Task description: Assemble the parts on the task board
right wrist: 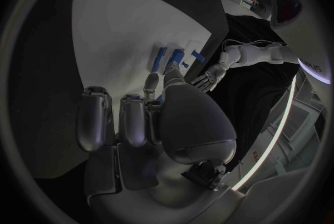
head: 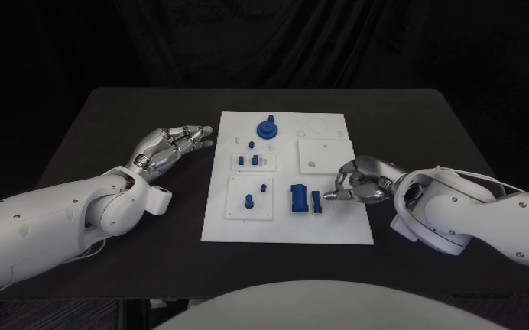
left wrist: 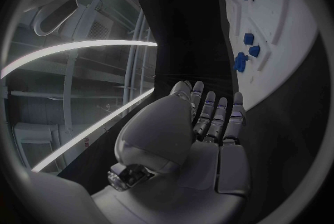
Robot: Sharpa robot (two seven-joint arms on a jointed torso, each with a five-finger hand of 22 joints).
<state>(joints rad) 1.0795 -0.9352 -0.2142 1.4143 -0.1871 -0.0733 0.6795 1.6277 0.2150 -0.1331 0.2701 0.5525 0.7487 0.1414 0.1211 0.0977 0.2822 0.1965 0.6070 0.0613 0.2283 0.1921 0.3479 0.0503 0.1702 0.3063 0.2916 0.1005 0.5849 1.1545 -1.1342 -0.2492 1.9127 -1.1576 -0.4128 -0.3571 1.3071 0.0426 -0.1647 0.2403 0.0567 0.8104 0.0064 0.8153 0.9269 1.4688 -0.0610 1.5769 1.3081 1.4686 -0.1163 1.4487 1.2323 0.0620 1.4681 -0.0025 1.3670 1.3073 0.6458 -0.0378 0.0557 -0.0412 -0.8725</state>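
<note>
Task board (head: 331, 227): flat white plate w/ small blue parts (head: 299, 197); matte black table (head: 110, 124).

A black table (head: 132, 116) is seen, with a dark curtain behind it. One white task board (head: 331, 227) is laid flat in the middle of the table. The long sides of the board are pointed away from the robot. Bare black tabletop is left on both sides of the board. Small blue parts (head: 299, 197) are carried on the board, not on the table itself.
</note>
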